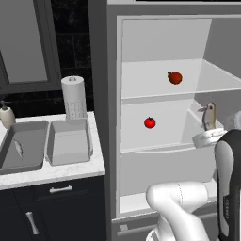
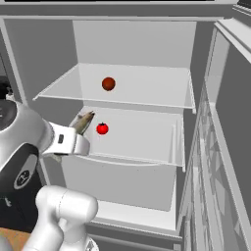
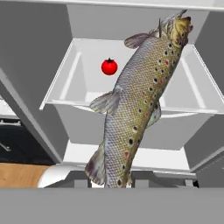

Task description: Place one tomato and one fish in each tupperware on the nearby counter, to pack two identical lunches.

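**Carrying the second fish from the fridge to the lighter tray**

At the far left of the left base view, the darker tupperware (image 1: 23,146) sits on the counter (image 1: 56,174) with one fish (image 1: 18,148) already lying in it. Just to its right, touching or nearly so, the lighter tupperware (image 1: 69,141) looks empty, with a paper towel roll (image 1: 73,97) standing behind it. Further right is the open fridge (image 1: 160,113), where a darker tomato (image 1: 175,77) rests on the upper shelf and a bright red tomato (image 1: 149,123) on the shelf below. At the right edge the gripper (image 1: 207,134) is clamped on the tail end of a spotted fish (image 3: 140,100), which stands nearly upright above it, clear of the shelves.

The sensible move, I judge, is to back out of the fridge, swing left over the counter and lower the fish flat into the lighter tray, keeping the long body clear of the fridge wall and the paper towel. Both tomatoes remain to be packed.
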